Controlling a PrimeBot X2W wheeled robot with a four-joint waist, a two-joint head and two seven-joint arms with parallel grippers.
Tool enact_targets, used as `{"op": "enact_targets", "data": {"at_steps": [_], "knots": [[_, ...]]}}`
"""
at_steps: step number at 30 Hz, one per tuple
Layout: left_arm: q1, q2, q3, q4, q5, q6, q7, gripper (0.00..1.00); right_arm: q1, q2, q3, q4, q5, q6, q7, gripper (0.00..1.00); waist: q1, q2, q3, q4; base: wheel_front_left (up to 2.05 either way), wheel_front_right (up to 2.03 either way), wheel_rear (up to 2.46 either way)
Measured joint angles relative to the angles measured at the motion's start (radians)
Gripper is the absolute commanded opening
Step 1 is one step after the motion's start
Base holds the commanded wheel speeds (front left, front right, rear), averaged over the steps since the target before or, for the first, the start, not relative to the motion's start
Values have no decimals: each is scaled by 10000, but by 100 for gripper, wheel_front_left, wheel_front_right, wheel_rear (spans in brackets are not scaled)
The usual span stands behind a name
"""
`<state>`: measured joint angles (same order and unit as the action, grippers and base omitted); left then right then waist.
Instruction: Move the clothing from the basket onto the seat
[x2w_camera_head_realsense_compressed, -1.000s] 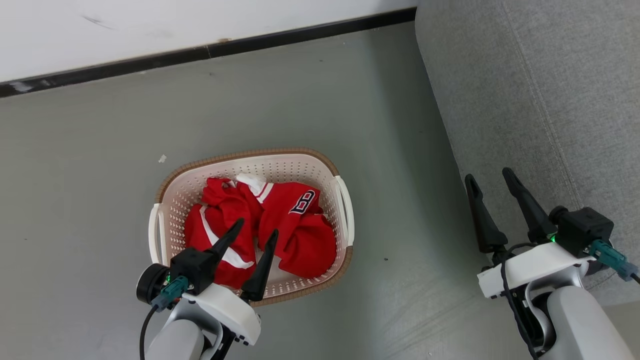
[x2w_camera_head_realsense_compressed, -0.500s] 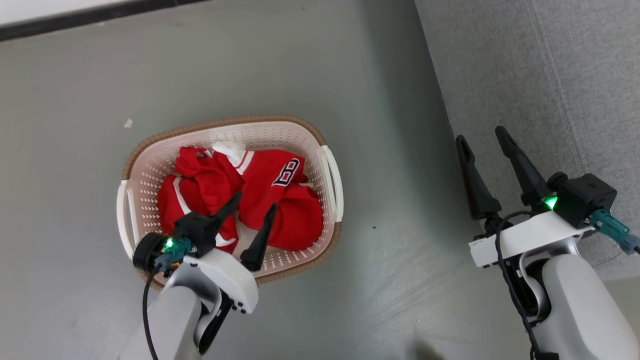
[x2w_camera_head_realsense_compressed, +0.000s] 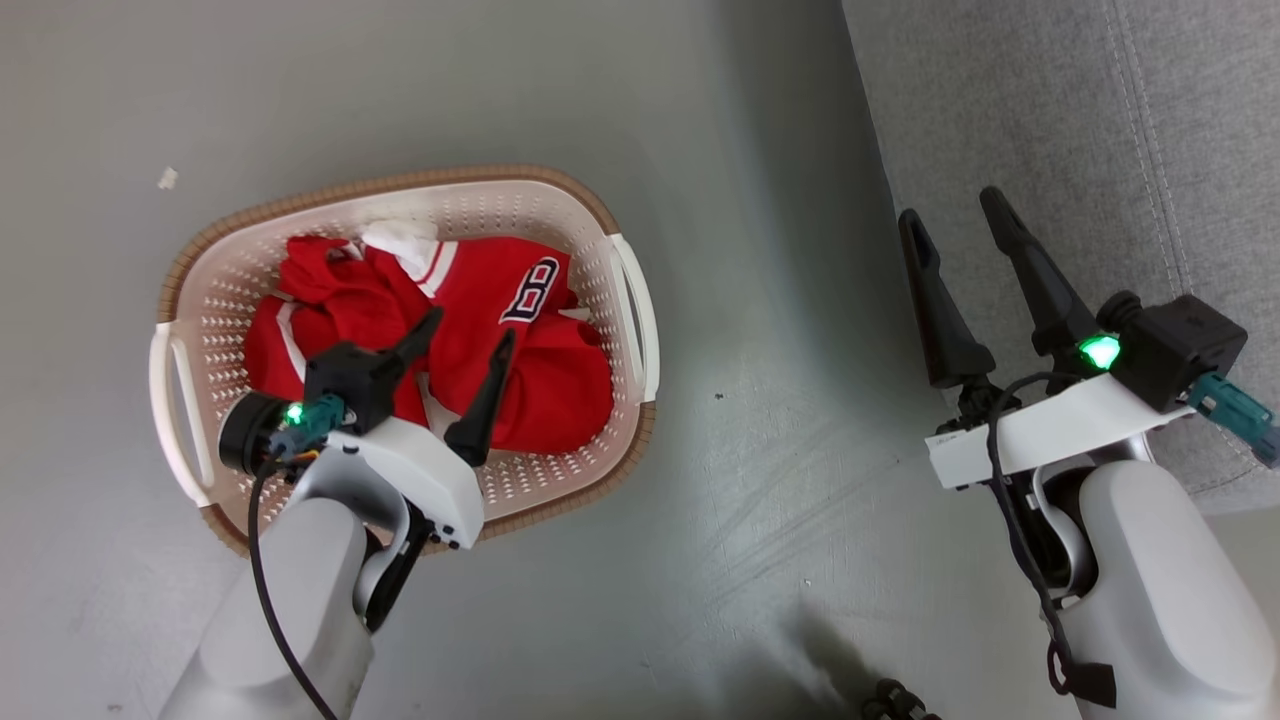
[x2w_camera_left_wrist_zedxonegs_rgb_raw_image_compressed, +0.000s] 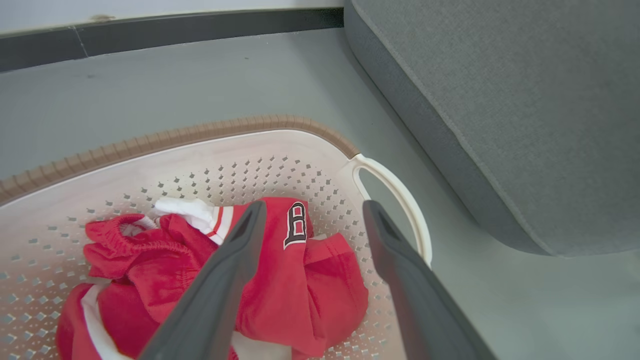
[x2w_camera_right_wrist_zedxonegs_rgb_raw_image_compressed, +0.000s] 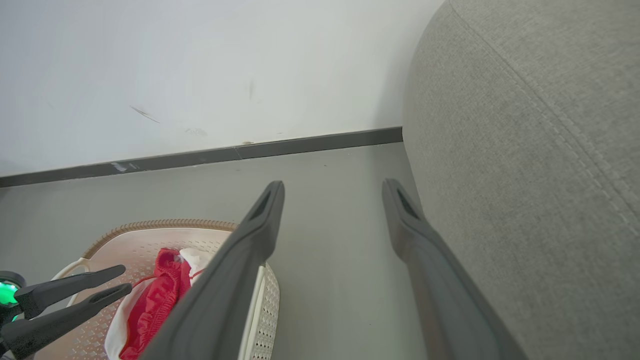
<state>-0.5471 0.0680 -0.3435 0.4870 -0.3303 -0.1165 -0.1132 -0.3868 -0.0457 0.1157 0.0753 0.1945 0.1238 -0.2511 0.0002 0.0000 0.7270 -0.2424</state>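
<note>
Shifted since a second ago: the head camera has tipped down. The wall (x2w_camera_right_wrist_zedxonegs_rgb_raw_image_compressed: 200, 75) and skirting (x2w_camera_right_wrist_zedxonegs_rgb_raw_image_compressed: 300, 142) have left its frame, and the basket (x2w_camera_head_realsense_compressed: 500, 205) sits higher and further left in it. That is camera motion, not the basket's. The left hand (x2w_camera_head_realsense_compressed: 470, 325) appears to have edged a little further over the pile.

Item 1, nearest: left hand. Fingers are spread fully apart with nothing between them, and no contact with fabric is evident. The pale forearm (x2w_camera_head_realsense_compressed: 290, 590) rises from lower left. The fingers point forward and down into the basket, tips above the red fabric.

Item 2: clothing (x2w_camera_head_realsense_compressed: 555, 385). A crumpled red heap with white stripes, wholly inside the basket, directly beneath and ahead of the left fingertips. Its long axis follows the basket's own length, across the hand's line of approach. The lettered patch (x2w_camera_head_realsense_compressed: 530, 290) lies just beyond the fingertip nearer the seat.

Item 3: right hand (x2w_camera_head_realsense_compressed: 950, 208). Equally wide open and empty, it is over the floor (x2w_camera_head_realsense_compressed: 760, 300) at the seat's edge, well apart from the basket — the farther hand from the garments.

Item 4, farthest: seat (x2w_camera_head_realsense_compressed: 1050, 120). Grey upholstery to the right of the basket, bare where visible.

Judgement: the next grasp calls for a straight descent of the left hand onto the heap.
</note>
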Motion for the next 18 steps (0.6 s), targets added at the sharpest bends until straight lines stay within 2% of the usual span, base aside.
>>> {"op": "enact_targets", "data": {"at_steps": [6, 18], "knots": [[-308, 77, 127, 113, -2, 100, 255, 100, -293, 0, 188, -19, 73, 0, -40, 100, 0, 0, 401, -151, 0, 0, 0], [-895, 265, 443, 435, 73, 616, 600, 100, -930, 4, 424, -102, 100, 0, -40, 100, 0, 0, 1206, -430, 0, 0, 0]]}}
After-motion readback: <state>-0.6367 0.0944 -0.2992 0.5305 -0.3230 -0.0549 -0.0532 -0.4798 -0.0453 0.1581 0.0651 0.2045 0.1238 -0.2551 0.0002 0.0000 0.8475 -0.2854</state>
